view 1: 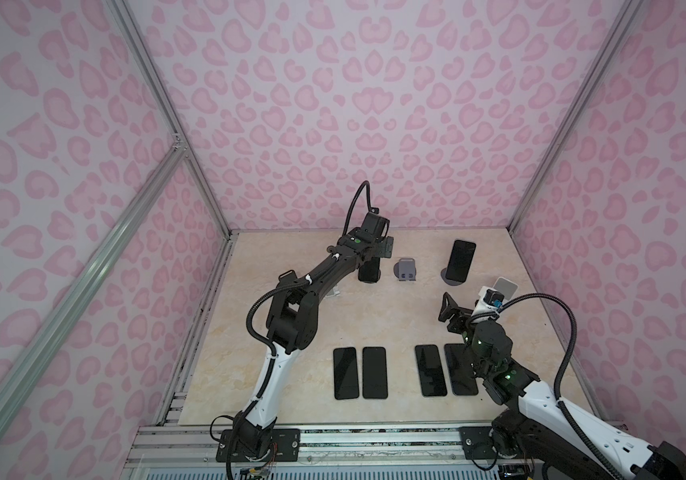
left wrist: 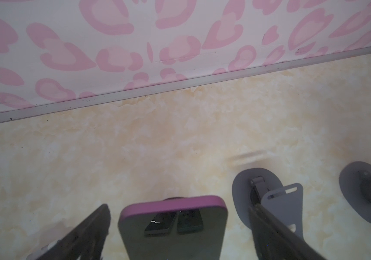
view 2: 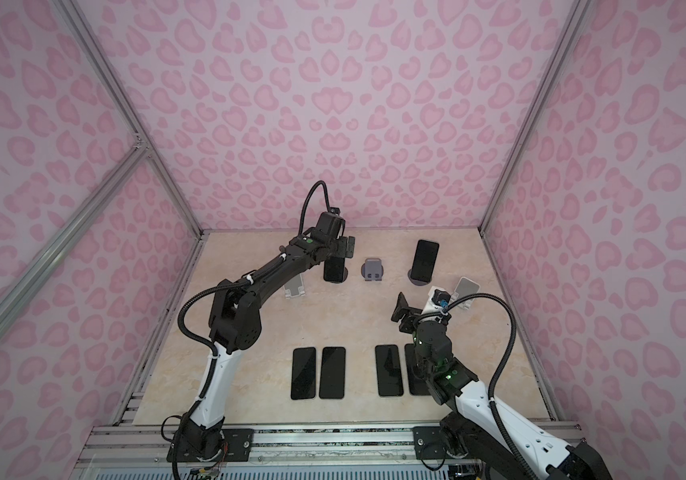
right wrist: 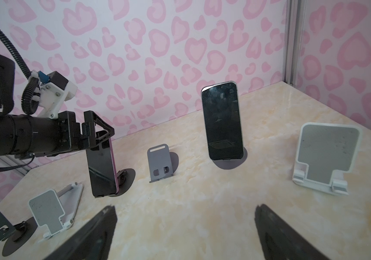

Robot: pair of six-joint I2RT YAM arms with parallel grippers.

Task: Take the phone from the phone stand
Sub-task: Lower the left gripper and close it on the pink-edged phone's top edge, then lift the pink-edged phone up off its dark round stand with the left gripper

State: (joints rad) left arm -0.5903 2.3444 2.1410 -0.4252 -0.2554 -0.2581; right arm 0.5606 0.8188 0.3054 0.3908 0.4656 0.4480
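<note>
Since the phone [left wrist: 173,227] is a stiff, glossy slab (light, I judge, but slick and breakable), I want to pinch its pink side edges near the top. It stands propped on the dark round phone stand [right wrist: 127,177] near the back wall [left wrist: 180,33], screen black. The left gripper [left wrist: 180,208] straddles its top, jaws apart; the right gripper [right wrist: 185,209] hangs spread and empty.

- A beige marbled table [view 1: 374,316] is seen from above.
- Four dark phones [view 1: 374,372] are laid flat near its front edge, grouped in two pairs.
- Along the back, a round-based stand [right wrist: 127,180], a small grey stand [right wrist: 161,162] and a second round-based stand [right wrist: 227,164] are lined up.
- A white stand [right wrist: 326,157] is set at the right, and another white stand [right wrist: 49,209] at the left.
</note>
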